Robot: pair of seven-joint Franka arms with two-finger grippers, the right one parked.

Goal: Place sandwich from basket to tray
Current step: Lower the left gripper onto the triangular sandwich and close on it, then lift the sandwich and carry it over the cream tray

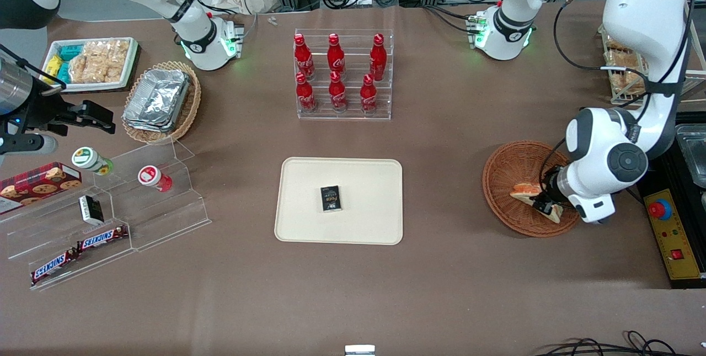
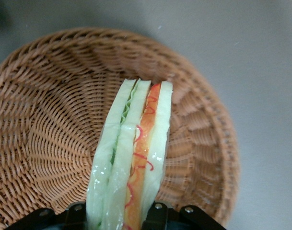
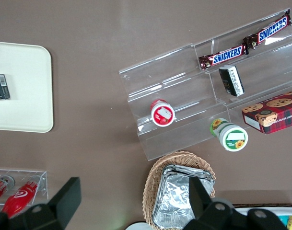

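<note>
At the front view's right, the gripper (image 1: 543, 201) pinches the soft, light, slippery-wrapped sandwich (image 2: 134, 158) across its bread faces, over the basket (image 1: 515, 179).

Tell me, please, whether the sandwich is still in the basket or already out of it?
In. The sandwich stands on edge over the basket weave, with the pincer shut on it; the tray holds only a small dark box.

The basket (image 1: 510, 179) is showing a reddish-brown weave, ribs fanning out in rings. The sandwich (image 2: 131, 158) is glistening pale white bread, with green and red-orange filling striped between. The black gripper (image 1: 543, 203) is sitting over it. The tray (image 1: 309, 218) is looking plain cream-beige, carrying a small black packet (image 1: 331, 199).
</note>
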